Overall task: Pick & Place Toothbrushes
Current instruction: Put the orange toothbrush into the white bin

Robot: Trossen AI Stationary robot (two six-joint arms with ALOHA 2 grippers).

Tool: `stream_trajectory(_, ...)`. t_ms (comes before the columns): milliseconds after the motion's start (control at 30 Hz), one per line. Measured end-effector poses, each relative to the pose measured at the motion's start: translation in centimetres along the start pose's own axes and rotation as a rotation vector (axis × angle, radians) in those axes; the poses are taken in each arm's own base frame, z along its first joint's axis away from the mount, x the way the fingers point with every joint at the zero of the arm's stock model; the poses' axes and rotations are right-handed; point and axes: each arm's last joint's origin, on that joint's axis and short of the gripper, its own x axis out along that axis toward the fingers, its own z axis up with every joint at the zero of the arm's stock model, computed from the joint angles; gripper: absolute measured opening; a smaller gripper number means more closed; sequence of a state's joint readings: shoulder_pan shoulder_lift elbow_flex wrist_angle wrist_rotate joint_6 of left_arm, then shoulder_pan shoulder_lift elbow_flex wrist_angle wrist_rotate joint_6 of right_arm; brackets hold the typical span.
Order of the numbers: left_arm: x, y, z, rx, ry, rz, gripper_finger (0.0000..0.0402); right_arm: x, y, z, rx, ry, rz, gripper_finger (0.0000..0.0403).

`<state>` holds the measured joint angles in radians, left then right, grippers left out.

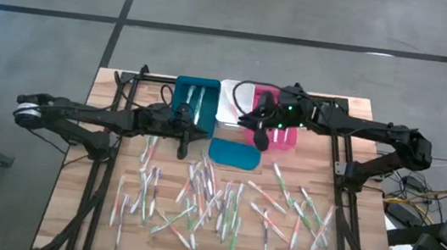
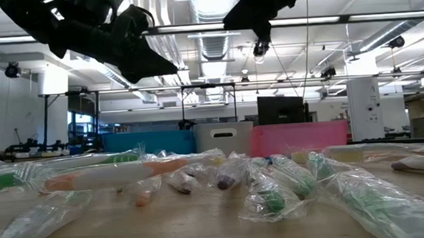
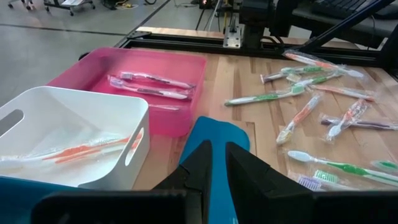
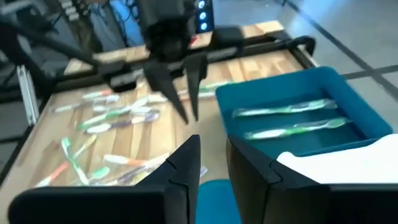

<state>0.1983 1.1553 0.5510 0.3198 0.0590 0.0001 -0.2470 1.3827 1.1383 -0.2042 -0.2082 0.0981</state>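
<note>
Nearest us, crinkly plastic-wrapped toothbrushes (image 1: 214, 205) litter the plank table (image 1: 93, 211). Our wrist views reveal bin contents: green ones in the teal bin (image 4: 298, 121), orange in the white bin (image 3: 74, 146), purple in the pink bin (image 3: 146, 84). Left gripper (image 1: 184, 144), at ten o'clock, and right gripper (image 1: 261, 138), at twelve, each hold nothing, fingers narrowly parted. A smooth teal lid (image 1: 233, 153) lies between them.
</note>
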Motion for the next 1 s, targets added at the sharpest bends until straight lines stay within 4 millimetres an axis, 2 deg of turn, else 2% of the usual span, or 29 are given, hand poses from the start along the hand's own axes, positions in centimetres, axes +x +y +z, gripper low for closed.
stream_trajectory(100,0.0,0.0,0.0,0.0,0.004,0.0,0.0051,1.2,0.8,-0.8,-0.075,-0.019,0.016,0.0086)
stream_trajectory(200,0.0,0.0,-0.1,-0.001,0.007,0.0,0.0051,2.0,1.5,-2.1,-0.083,-0.025,-0.039,0.0096)
stream_trajectory(467,0.0,0.0,-0.1,-0.001,0.007,0.0,0.0051,2.6,3.3,-3.8,-0.092,-0.087,-0.013,0.0119)
stream_trajectory(700,0.0,0.0,-0.1,0.0,0.008,0.0,0.0051,3.0,3.1,-5.7,-0.029,0.0,-0.023,0.014)
stream_trajectory(1000,0.0,0.0,-0.1,-0.001,0.008,0.0,0.0051,2.5,3.6,-6.1,-0.066,0.052,-0.016,0.0151)
